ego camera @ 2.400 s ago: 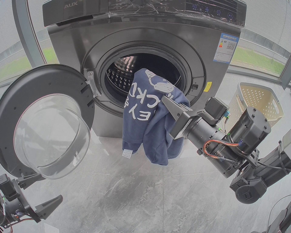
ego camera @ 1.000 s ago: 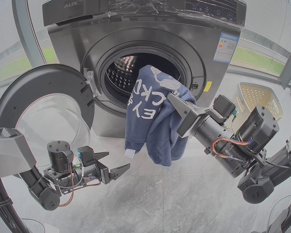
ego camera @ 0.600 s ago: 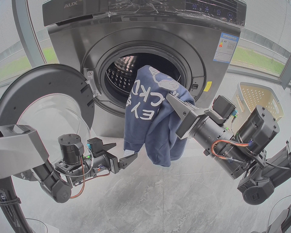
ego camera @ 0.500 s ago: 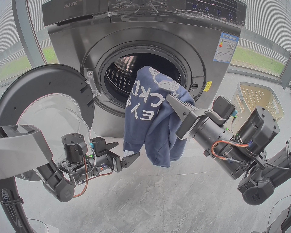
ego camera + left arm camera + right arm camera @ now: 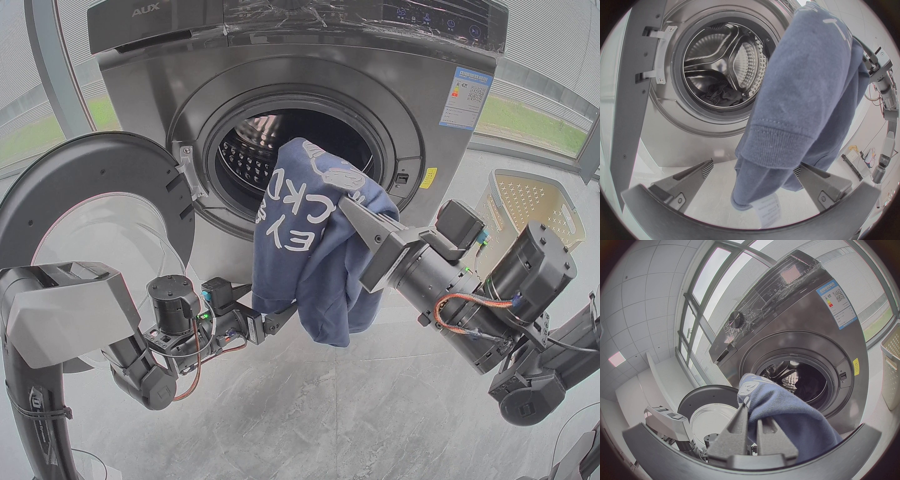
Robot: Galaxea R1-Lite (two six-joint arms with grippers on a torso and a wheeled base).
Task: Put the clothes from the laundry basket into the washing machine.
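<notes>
- Since a second ago my left arm has pushed in from the 8 o'clock corner of the head view, until its gripper reaches the hanging cloth; my right arm has barely shifted.
- At 12 o'clock stands the washing machine, its door swung wide to 9 o'clock of the opening.
- Across the 5 o'clock part of that opening hangs the blue sweatshirt, wholly outside the drum, its hem well off the floor.
- The laundry basket sits at 3 o'clock of the machine; what I can see of its inside looks bare, though my arm hides part of it.
- My right gripper has its fingers clamped on the sweatshirt's upper fold.
- My left gripper has its fingers spread apart, with the hem hanging between them, not yet pinched.
- A dark garment already lies in the drum, so I judge the job partly done: this sweatshirt is left to go in.
</notes>
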